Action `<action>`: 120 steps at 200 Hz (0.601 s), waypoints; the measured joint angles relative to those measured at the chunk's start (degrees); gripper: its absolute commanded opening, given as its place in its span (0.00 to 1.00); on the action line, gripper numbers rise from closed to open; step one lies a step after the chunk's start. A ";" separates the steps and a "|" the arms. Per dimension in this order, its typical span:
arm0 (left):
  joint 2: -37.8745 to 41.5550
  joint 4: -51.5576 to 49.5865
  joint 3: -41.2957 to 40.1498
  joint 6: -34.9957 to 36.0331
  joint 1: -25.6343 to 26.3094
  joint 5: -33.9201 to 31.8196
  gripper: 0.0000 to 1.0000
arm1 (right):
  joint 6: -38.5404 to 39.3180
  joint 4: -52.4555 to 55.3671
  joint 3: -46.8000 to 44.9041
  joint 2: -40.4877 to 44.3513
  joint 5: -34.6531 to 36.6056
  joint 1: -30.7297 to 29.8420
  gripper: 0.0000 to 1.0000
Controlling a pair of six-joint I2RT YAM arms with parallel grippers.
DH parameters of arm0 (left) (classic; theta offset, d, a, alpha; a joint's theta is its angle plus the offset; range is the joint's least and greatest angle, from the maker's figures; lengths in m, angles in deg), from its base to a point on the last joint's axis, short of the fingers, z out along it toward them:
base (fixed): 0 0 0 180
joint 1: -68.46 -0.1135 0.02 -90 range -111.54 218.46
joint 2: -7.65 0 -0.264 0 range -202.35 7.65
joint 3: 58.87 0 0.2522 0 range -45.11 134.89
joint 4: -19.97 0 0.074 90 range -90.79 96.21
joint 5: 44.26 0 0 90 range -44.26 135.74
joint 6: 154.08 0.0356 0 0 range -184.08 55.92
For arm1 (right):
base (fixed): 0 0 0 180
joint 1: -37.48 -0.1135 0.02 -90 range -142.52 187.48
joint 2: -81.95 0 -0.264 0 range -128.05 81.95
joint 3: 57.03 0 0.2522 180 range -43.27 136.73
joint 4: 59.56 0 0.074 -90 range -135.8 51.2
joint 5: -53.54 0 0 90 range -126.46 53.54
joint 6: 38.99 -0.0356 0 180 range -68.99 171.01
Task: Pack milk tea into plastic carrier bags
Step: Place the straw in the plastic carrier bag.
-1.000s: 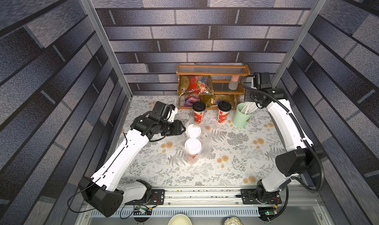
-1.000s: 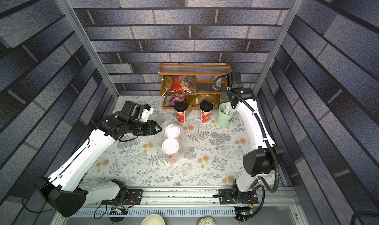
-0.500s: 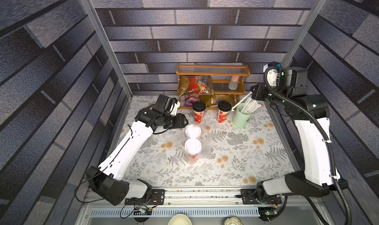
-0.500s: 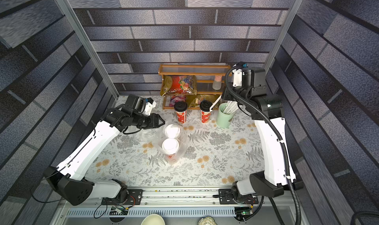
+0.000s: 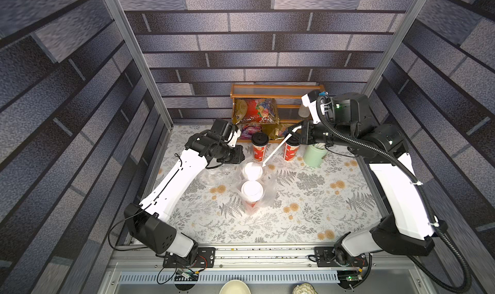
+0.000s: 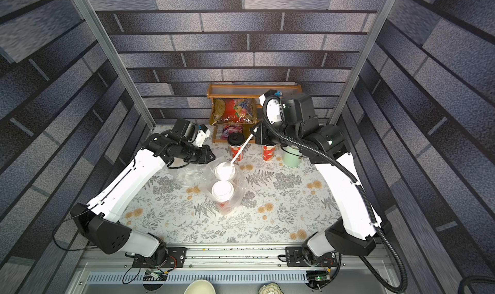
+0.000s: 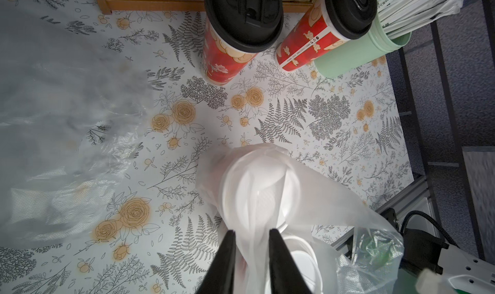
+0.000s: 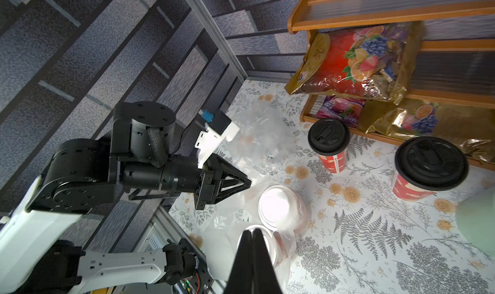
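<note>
Two white-lidded milk tea cups (image 5: pixel 252 170) (image 5: pixel 251 190) stand inside a clear plastic carrier bag (image 5: pixel 269 193) (image 6: pixel 238 191) mid-table. My left gripper (image 5: pixel 239 156) (image 7: pixel 251 231) is at the bag's back-left edge, closing on a bunched strip of bag film (image 7: pixel 253 241). Two black-lidded milk tea cups (image 5: pixel 259 142) (image 5: pixel 290 148) stand by the rack. My right gripper (image 5: pixel 297 130) (image 8: pixel 251 232) hangs above them, shut on a white wrapped straw (image 5: pixel 276 149) whose tip points at the rear white lid. A second empty bag (image 5: pixel 211 176) lies crumpled beneath the left arm.
A pale green cup of straws (image 5: pixel 314 154) stands under the right arm at the back right. The wooden rack (image 5: pixel 276 92) with snack packets (image 5: pixel 257 110) lines the back wall. Metal posts and dark walls close in both sides.
My right arm lifted a straw out of the green cup and swung it left over the bagged cups. My left gripper came onto the bag's edge and its jaws narrowed on the film.
</note>
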 measured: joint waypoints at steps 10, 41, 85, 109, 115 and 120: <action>-0.09 0.02 0.00 0.15 0.00 -0.39 0.05 | -0.31 -0.20 0.48 -1.33 0.44 -1.81 0.01; -0.09 0.72 -0.07 -0.28 -0.17 -1.05 0.00 | 0.00 -1.42 3.43 -7.54 4.55 -6.82 0.01; -0.02 3.34 -1.03 -2.25 -0.52 -0.81 0.00 | 1.77 -3.02 6.56 -15.67 11.65 -9.94 0.00; 0.26 4.39 -1.97 -3.50 -0.52 -0.81 0.00 | 2.60 -4.42 6.62 -18.34 14.64 -10.43 0.00; 0.31 4.59 -2.14 -3.72 -0.50 -0.79 0.00 | 2.86 -4.72 6.67 -18.91 15.43 -10.47 0.00; 0.33 4.74 -2.29 -3.85 -0.50 -0.79 0.00 | 3.02 -4.98 6.73 -19.34 15.98 -10.56 0.00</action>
